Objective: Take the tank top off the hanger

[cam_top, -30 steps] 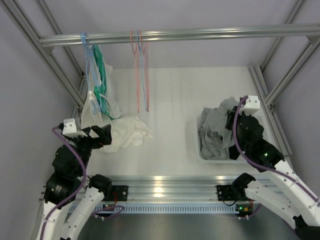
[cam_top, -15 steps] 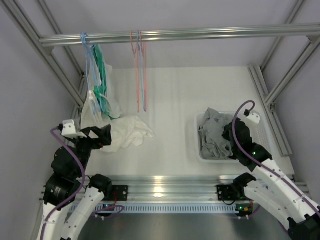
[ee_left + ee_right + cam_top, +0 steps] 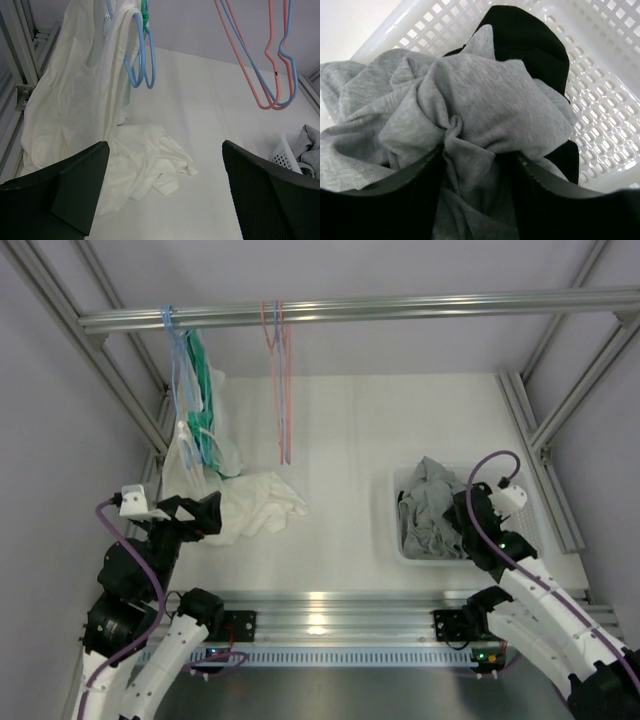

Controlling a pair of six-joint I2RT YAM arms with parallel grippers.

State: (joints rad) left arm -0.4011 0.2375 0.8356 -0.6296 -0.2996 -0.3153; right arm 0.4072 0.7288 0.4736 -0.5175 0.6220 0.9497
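I counted one rail [image 3: 350,310] overhead. From it hung two blue hangers [image 3: 142,60] and one green garment [image 3: 203,390], crowded together, and apart from them a bare bunch of pink hangers [image 3: 250,70], two at least, with one bluish among them. One white tank top [image 3: 75,100] hung there that I could be sure of; one white heap [image 3: 262,502] lay on the single table [image 3: 400,420]. There was one basket [image 3: 615,75], its grey cloth [image 3: 485,90] too folded to number. Two arms stood: left arm [image 3: 130,580], right arm [image 3: 520,570].
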